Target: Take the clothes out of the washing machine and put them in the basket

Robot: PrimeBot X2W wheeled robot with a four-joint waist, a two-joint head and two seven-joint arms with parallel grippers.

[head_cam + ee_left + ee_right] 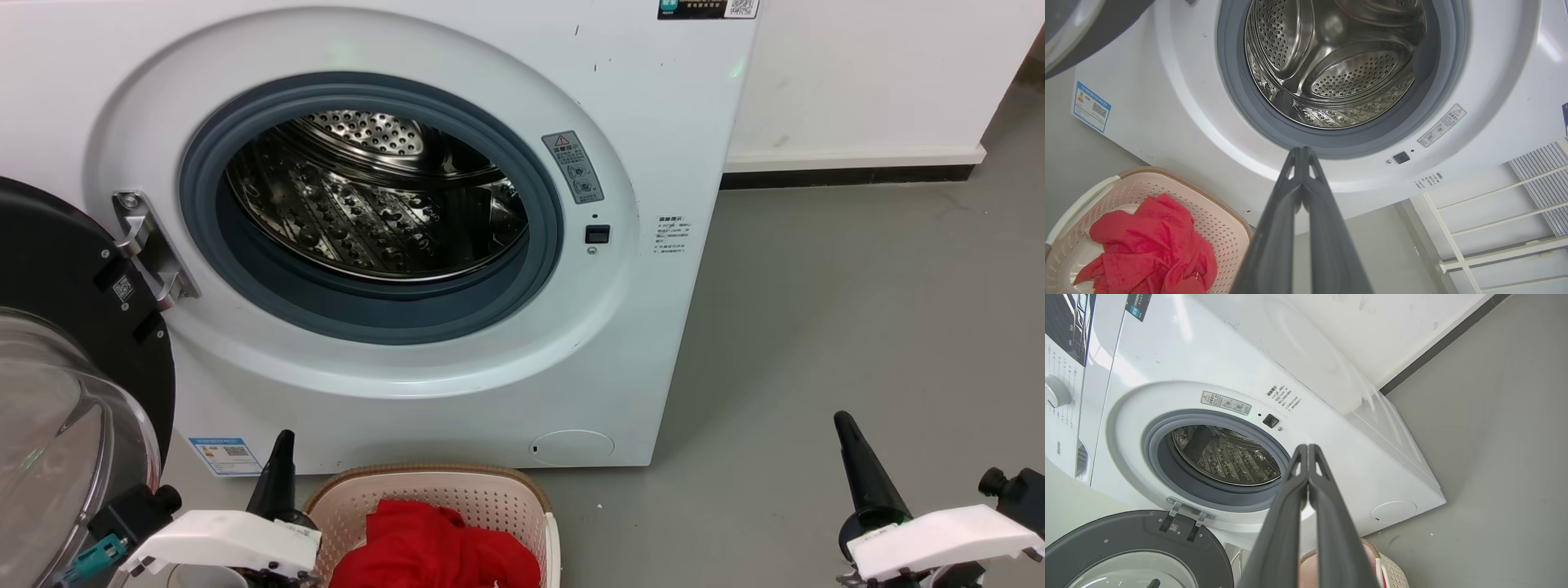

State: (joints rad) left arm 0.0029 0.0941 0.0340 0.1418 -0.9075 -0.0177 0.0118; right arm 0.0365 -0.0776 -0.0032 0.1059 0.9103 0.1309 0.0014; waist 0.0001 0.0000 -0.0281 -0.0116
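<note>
Some crumpled red clothes (433, 547), perforated basket (490, 494)

Grey floor (857, 327) here, smooth and matte, running back on the right to a dark skirting strip (849, 176) at the foot of the white wall. Standing square on it is the washing machine (653, 343), white front coming right down to floor level. Just in front of its base sits the basket (490, 494), cream perforated sides, brown rim, too close to say whether the two touch, and a tiny pale speck (600, 507) lies on the bare grey just right of the basket.
</note>
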